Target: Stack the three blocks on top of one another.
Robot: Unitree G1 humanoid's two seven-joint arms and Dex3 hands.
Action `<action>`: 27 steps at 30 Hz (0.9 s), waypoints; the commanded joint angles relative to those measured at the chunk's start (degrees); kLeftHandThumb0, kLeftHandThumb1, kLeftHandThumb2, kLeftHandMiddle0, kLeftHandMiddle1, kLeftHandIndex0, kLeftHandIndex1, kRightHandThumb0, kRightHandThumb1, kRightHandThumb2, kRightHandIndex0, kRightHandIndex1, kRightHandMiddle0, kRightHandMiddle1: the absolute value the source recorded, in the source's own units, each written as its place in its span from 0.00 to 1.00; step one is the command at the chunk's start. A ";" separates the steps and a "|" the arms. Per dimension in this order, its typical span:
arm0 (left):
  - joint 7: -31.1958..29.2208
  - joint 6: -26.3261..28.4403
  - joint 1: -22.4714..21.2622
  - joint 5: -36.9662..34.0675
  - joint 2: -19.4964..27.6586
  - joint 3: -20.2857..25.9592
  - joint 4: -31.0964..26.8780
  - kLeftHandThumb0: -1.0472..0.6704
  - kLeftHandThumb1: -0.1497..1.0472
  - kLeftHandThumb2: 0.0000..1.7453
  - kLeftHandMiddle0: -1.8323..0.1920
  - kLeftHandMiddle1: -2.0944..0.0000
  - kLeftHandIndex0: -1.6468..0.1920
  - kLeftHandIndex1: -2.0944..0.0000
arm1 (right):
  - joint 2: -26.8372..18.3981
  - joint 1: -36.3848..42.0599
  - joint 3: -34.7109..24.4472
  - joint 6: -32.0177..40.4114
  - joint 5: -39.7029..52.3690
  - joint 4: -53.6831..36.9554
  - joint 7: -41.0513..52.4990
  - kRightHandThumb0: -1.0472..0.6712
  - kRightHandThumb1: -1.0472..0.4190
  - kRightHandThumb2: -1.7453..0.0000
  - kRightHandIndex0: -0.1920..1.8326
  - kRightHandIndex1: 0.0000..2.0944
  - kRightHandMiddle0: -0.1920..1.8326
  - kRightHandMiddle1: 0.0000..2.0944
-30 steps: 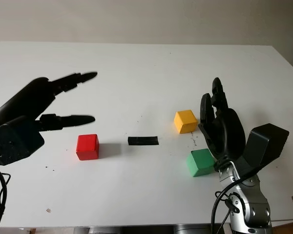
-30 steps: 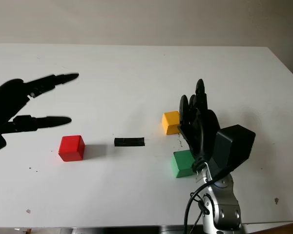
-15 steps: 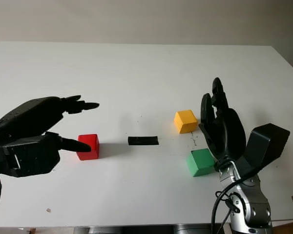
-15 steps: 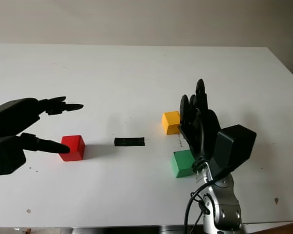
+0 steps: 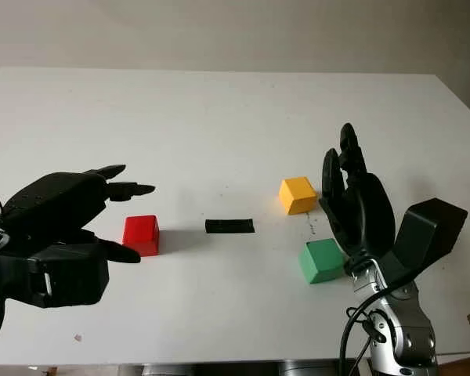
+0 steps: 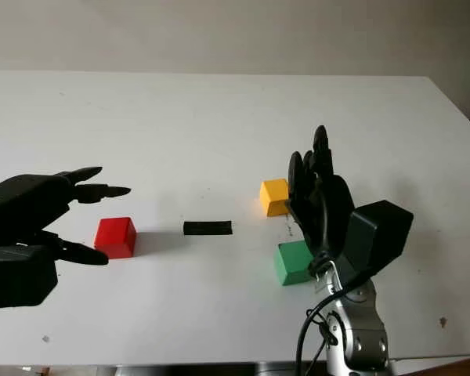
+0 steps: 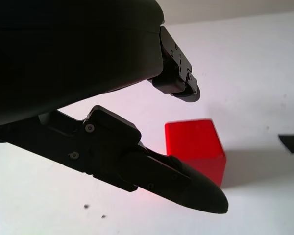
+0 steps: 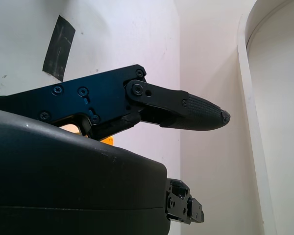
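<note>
Left hand (image 5: 70, 219) open, low; right hand (image 5: 352, 204) open, upright.

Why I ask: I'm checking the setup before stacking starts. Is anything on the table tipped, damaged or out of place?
Nothing stands out. The red block, yellow block and green block all sit flat and apart. A black tape strip lies between them. The left hand is open beside the red block; the right hand is open near the green.

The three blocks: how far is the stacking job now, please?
Nothing is stacked yet. The red block, yellow block and green block each sit apart on the table. In hand: the left hand, open, is beside the red block, fingers on either side, not yet gripping. The right hand, open, is beside the green block. Left: both stacking steps.
</note>
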 commanded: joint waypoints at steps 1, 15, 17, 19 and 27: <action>0.29 0.15 0.62 3.04 0.59 -1.35 -1.64 0.07 0.96 0.04 0.87 0.98 0.67 0.97 | -0.49 0.20 -0.21 0.31 -0.03 -1.11 0.00 0.24 0.00 0.65 0.00 0.00 0.00 0.00; 5.85 -1.58 2.30 12.87 -3.59 -4.86 -0.94 0.12 0.97 0.03 0.85 0.97 0.82 0.58 | -0.35 0.18 -0.24 0.12 0.08 -1.04 -0.06 0.24 0.00 0.64 0.00 0.00 0.00 0.00; 6.17 -1.86 2.07 13.23 -3.97 -5.14 -0.61 0.13 0.97 0.03 0.85 0.97 0.84 0.54 | -0.11 0.25 -0.45 0.15 0.55 -1.05 -0.04 0.24 0.00 0.65 0.00 0.00 0.00 0.00; 7.25 -2.73 2.05 13.34 -4.14 -5.26 -0.10 0.13 0.98 0.03 0.84 0.97 0.83 0.51 | -0.16 0.30 -0.40 0.29 0.56 -1.23 -0.07 0.24 0.00 0.65 0.00 0.00 0.00 0.00; 11.82 -3.85 2.30 16.79 -5.37 -6.22 1.66 0.21 0.99 0.03 0.81 0.97 0.81 0.46 | -0.13 0.28 -0.45 0.09 0.54 -1.14 -0.30 0.23 0.00 0.65 0.00 0.00 0.00 0.00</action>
